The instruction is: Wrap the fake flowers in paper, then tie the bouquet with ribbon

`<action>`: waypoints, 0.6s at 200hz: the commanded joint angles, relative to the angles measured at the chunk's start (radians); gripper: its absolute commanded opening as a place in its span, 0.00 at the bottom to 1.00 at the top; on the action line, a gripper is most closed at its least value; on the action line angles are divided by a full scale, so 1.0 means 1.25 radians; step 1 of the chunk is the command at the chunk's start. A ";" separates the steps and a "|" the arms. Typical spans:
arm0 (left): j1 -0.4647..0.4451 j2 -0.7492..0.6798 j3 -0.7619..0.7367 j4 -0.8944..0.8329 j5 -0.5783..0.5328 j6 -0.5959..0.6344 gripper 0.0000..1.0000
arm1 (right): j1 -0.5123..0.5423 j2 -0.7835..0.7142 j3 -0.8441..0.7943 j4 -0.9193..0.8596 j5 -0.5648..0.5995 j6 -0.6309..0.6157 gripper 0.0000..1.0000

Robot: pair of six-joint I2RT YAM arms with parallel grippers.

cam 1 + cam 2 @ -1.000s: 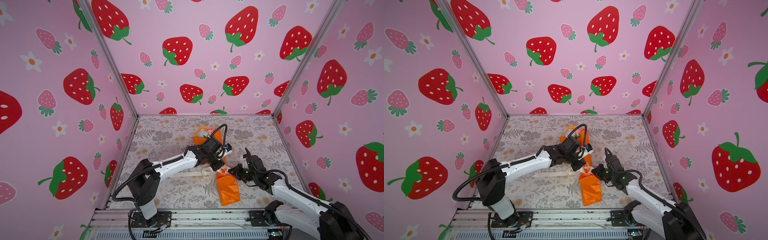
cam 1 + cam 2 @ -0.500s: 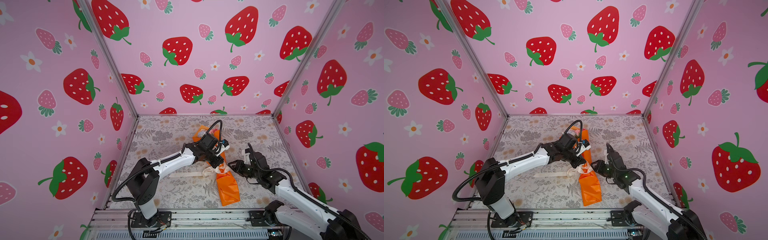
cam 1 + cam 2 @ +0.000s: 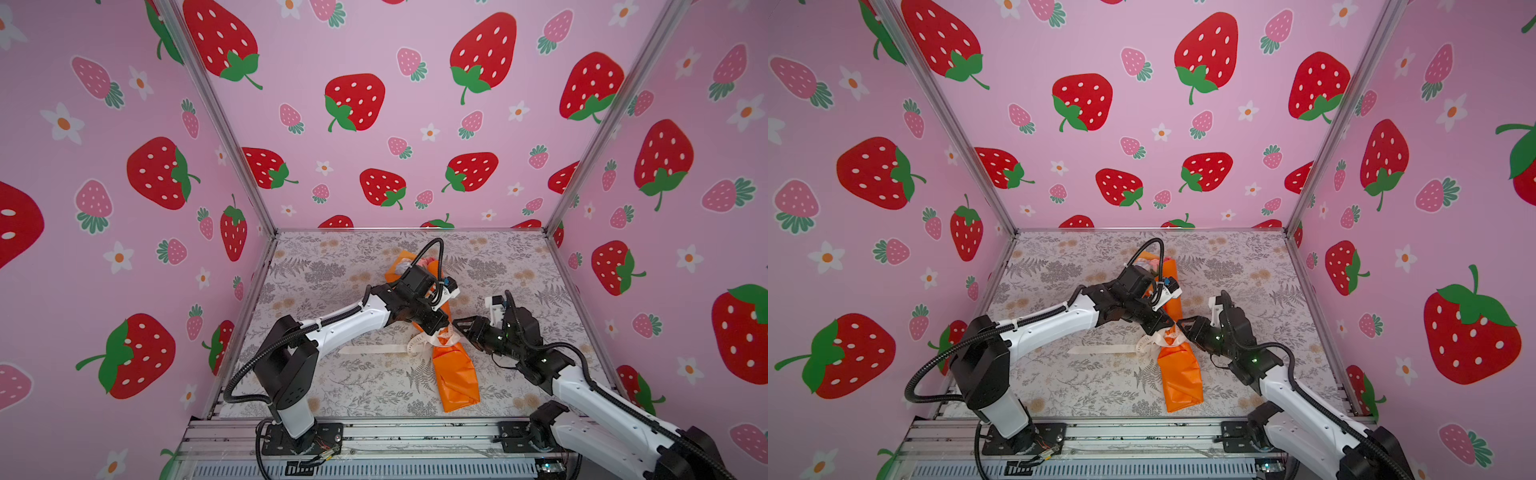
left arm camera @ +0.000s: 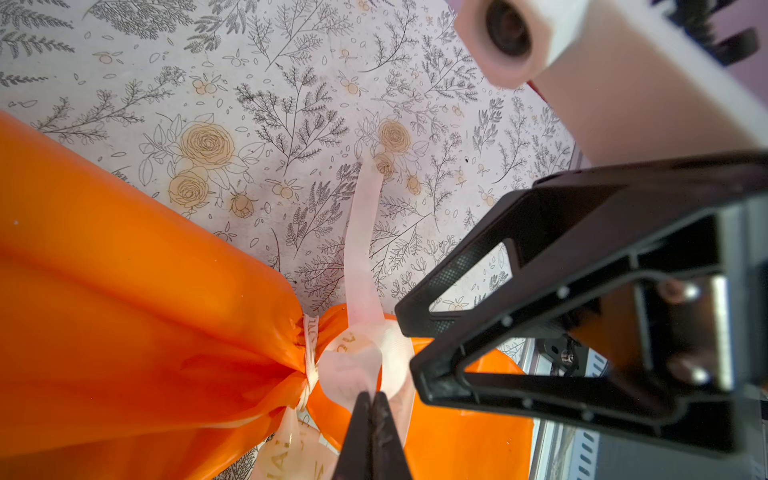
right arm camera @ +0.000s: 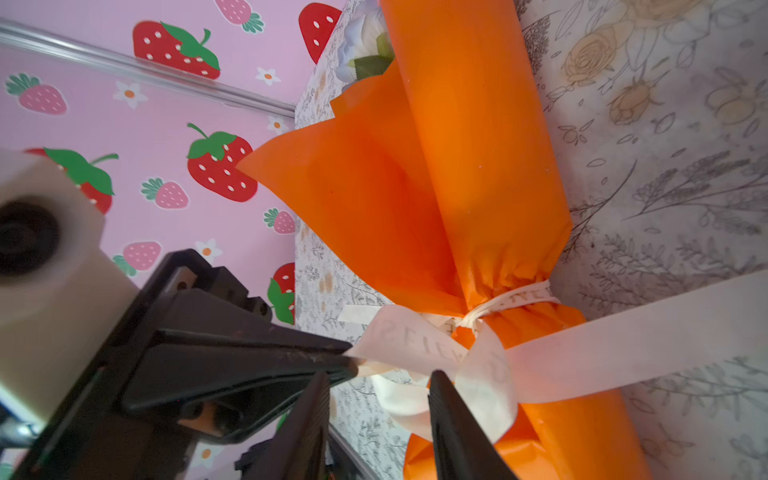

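Now your right gripper [image 5: 378,376] has opened. A second ago its fingers were pressed together beside the tie, and here they stand spread, with a fold of the cream ribbon [image 5: 623,345] lying between them. Whether either finger touches that fold you cannot tell. In both top views the gripper has also edged a little toward the far edge of the table [image 3: 332,270] and sits closer to the waist of the bouquet [image 3: 455,374].

Your left gripper [image 4: 371,397] has not let go: its fingers stay pressed together, pinching a loop of the ribbon right at the knot [image 5: 473,320]. Its tip faces the right gripper's from just across the tie. Its wrist has shifted only slightly over the same second.

The bouquet lies where it lay — a little right of the table's middle, its length running from the far edge toward the near edge. The flower heads are at the far end, where a white rose [image 5: 361,37] peeks out of the orange wrap. The closed base rests close to the near edge. The ribbon is cinched around the waist, gathering the paper into pleats. One long tail lies flat on the table, pointing toward the left edge, just as before.
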 commanded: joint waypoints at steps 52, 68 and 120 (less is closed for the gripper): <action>0.001 0.007 0.018 0.013 0.016 -0.002 0.00 | -0.001 -0.059 -0.004 -0.026 0.070 -0.769 0.36; 0.001 0.009 0.018 0.013 0.018 0.000 0.00 | -0.001 -0.070 -0.035 0.059 0.006 -0.809 0.38; 0.001 0.011 0.021 0.007 0.020 0.002 0.00 | 0.002 0.035 -0.005 0.070 -0.050 -0.940 0.43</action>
